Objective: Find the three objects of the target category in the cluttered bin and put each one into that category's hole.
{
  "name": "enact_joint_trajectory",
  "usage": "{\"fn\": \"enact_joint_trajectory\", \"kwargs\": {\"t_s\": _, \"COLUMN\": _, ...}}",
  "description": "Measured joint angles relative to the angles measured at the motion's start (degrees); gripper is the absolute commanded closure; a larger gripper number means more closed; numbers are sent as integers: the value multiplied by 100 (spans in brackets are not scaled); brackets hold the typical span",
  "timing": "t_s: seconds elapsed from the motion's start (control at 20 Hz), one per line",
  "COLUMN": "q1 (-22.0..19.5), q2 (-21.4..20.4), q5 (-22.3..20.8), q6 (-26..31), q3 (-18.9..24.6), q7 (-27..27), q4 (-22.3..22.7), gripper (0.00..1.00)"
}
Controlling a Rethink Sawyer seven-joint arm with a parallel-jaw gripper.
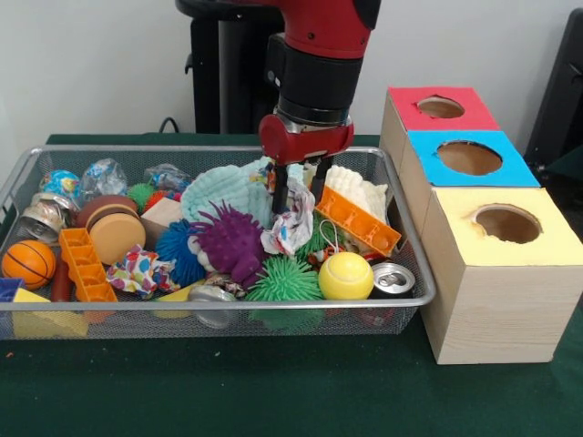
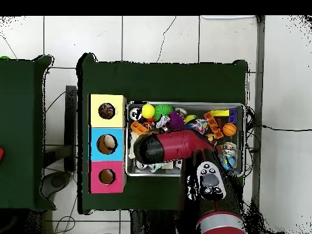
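The wire-mesh bin (image 1: pixel 414 273) is full of toys. My gripper (image 1: pixel 299 193) hangs over its right half, open around a white fabric piece with coloured patches (image 1: pixel 290 226) that stands up between the fingers. A second printed fabric piece (image 1: pixel 141 271) lies near the bin's front left, beside an orange lattice block (image 1: pixel 84 264); it also shows in the overhead view (image 2: pixel 199 126). A third is not visible. The yellow-topped box's hole (image 1: pixel 506 223) is right of the bin, nearest the camera. In the overhead view the arm (image 2: pixel 170 146) covers the gripper; the bin (image 2: pixel 186 105) and the hole (image 2: pixel 107 111) show.
Blue-topped (image 1: pixel 469 157) and red-topped (image 1: pixel 440 107) boxes stand behind the yellow one. Around the gripper lie a mint-green towel (image 1: pixel 223 187), a cream towel (image 1: pixel 357 191), a purple spiky ball (image 1: pixel 228 244), an orange lattice piece (image 1: pixel 358 221), a yellow ball (image 1: pixel 345 276) and a can (image 1: pixel 392 279).
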Motion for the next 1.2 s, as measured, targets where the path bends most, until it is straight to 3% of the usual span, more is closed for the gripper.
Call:
{"fn": "enact_joint_trajectory", "kwargs": {"t_s": 0.85, "q1": -113, "q2": 11, "q5": -32, "q6": 1, "q3": 258, "q7": 0, "q4": -62, "gripper": 0}}
{"fn": "enact_joint_trajectory", "kwargs": {"t_s": 1.2, "q1": -353, "q2": 37, "q5": -32, "q6": 1, "q3": 473, "q7": 0, "q4": -88, "gripper": 0}}
